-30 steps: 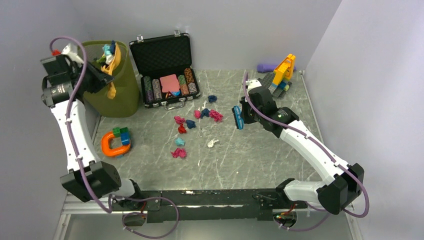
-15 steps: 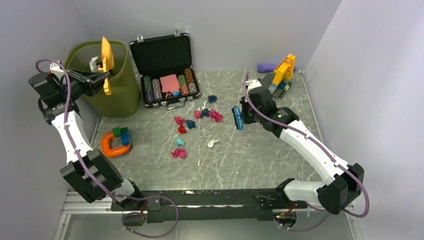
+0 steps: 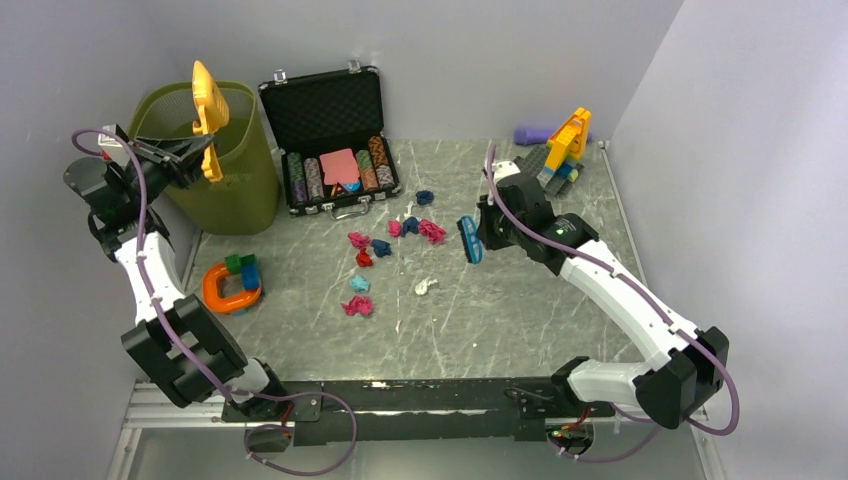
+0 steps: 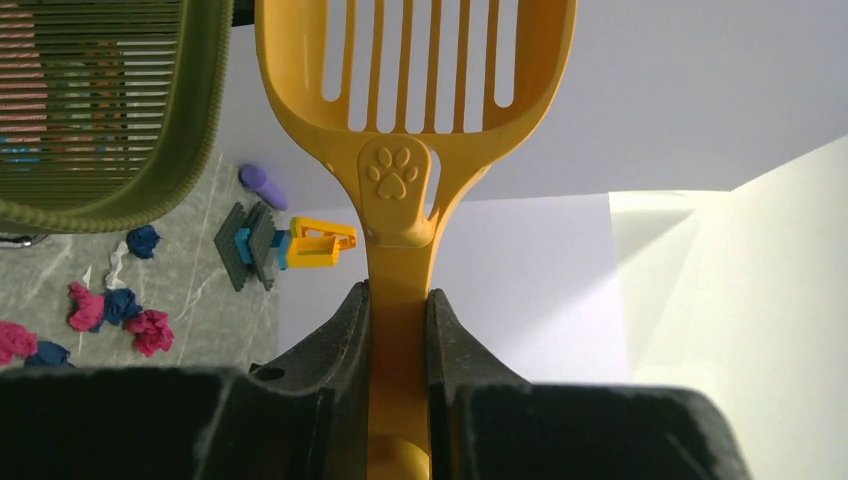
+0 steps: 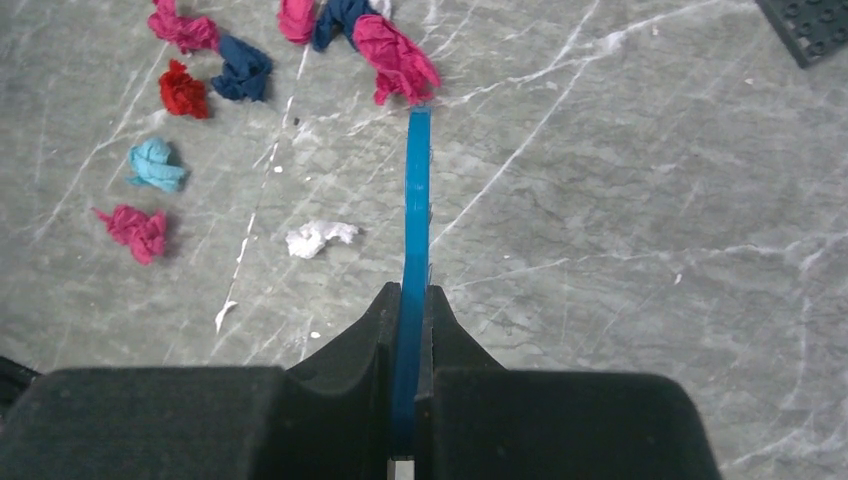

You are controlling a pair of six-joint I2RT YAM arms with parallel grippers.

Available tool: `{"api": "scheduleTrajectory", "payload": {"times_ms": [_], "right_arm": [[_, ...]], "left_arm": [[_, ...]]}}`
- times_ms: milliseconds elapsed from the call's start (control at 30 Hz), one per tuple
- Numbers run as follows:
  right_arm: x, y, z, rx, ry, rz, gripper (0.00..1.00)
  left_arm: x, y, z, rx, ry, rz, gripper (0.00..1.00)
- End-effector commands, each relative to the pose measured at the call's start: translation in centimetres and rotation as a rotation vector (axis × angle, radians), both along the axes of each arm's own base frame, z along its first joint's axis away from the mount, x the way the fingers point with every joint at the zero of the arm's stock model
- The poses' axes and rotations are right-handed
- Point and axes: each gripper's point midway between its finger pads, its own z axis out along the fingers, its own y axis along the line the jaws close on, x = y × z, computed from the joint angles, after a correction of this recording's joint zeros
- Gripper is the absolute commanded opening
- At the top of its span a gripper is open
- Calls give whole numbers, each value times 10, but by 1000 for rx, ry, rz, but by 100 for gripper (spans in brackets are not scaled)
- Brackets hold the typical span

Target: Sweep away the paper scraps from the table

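While left jaws pinch the scoop, right jaws clamp a blue tool.

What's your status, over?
Left claw shut on yellow slotted scoop, up at green bin. Right claw shut on blue sweeper. Paper scraps scattered on table. Nothing between sweeper and scraps.

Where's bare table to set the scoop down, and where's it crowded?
Bare: the near strip of table between the scraps and the near edge, and the back stretch between case and bricks. Crowded: the middle, around the scraps, and by the ring.
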Motion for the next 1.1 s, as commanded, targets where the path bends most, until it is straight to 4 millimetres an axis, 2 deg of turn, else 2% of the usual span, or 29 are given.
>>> {"api": "scheduleTrajectory", "payload": {"times_ms": [0,167,233,300,333,533,633,767,900,1033,1067], "right_arm": [[-2,29,27,112,-24,95,0],[-23,82,39,205,5,272,0],[-31,108,43,224,7,304,0],[-48,142,45,249,20,357,0],[-52,158,39,264,51,359,0],[-76,235,29,401,202,407,0],[-82,262,11,429,293,426,0],[-73,280,-26,404,374,366,0],[-50,283,-62,317,407,246,0],[-25,260,-91,198,462,97,0],[-17,253,-93,178,470,68,0]], "left_arm": [[-10,-5,26,8,-97,-6,0],[-11,-6,29,0,-104,-1,0],[-11,-6,29,42,-76,25,0],[-12,-6,28,108,-25,68,0],[-14,-8,36,170,-18,88,0],[-23,-27,46,481,44,159,0],[-34,-35,48,622,35,205,0],[-49,-52,44,771,12,219,0],[-60,-71,22,887,29,186,0],[-73,-82,-2,953,49,145,0],[-77,-82,-9,968,63,145,0]]}}
